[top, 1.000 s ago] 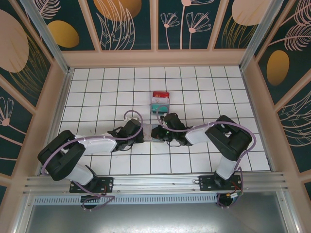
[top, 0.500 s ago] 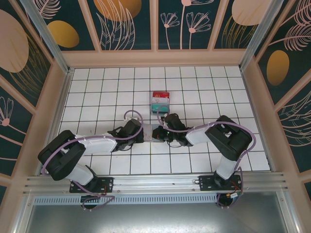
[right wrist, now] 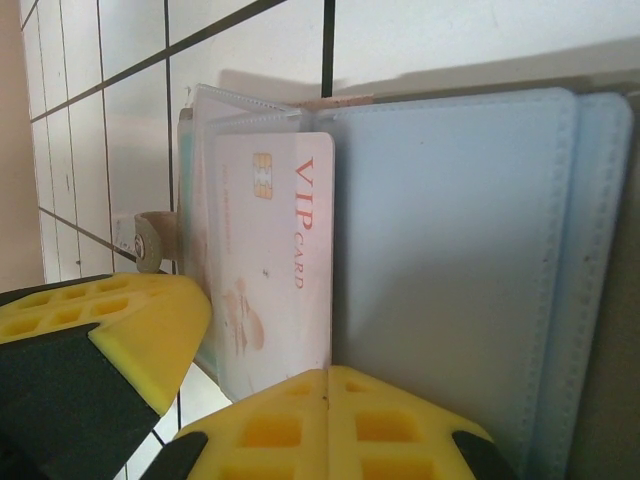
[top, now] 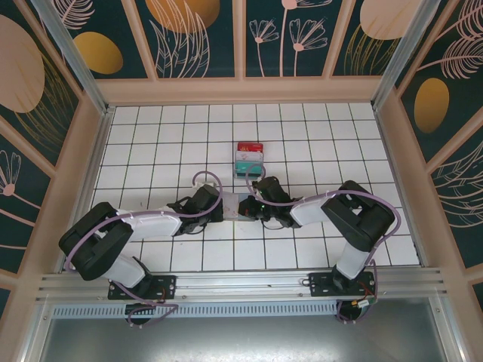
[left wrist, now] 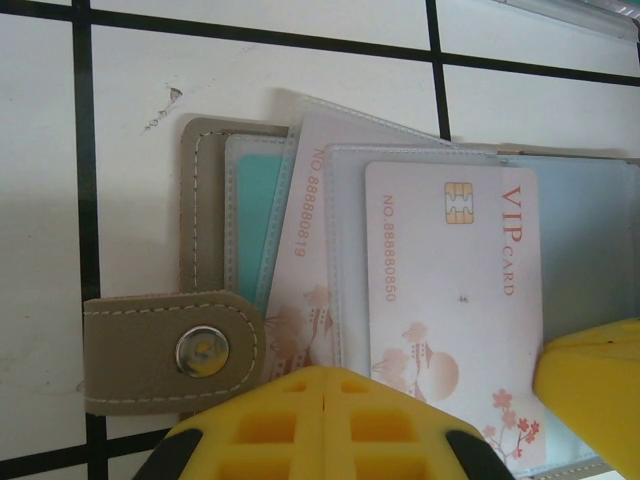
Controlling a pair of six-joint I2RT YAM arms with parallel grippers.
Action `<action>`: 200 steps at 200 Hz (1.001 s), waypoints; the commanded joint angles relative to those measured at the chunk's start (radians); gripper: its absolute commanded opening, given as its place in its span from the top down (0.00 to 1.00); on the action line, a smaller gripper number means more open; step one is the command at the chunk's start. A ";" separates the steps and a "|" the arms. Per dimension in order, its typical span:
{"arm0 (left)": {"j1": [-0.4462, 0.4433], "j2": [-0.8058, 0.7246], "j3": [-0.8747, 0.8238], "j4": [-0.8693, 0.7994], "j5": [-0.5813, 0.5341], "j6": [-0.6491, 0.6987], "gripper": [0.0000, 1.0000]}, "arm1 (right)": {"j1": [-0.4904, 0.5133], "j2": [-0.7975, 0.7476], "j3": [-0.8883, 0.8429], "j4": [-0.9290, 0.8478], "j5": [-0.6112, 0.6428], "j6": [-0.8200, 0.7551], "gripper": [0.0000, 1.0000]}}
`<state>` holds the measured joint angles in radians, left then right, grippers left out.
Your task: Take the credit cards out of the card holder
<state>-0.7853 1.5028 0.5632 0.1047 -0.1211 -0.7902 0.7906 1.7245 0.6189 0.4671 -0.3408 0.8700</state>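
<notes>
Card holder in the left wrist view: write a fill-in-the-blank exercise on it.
The open grey-brown folding card holder lies on a white ___ table. The flat white chip card in its clear sleeve reads ___ CARD. Counting it and the tilted white card behind it, ___ cards show a printed number.
Missing words: tiled; VIP; two.
</notes>
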 commanded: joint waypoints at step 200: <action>0.005 0.043 -0.006 -0.077 -0.017 0.012 1.00 | -0.078 -0.011 -0.094 0.062 -0.054 0.001 1.00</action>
<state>-0.7853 1.5047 0.5652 0.1047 -0.1211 -0.7898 0.7441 1.7370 0.5774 0.5552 -0.4152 0.8776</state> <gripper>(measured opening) 0.064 0.050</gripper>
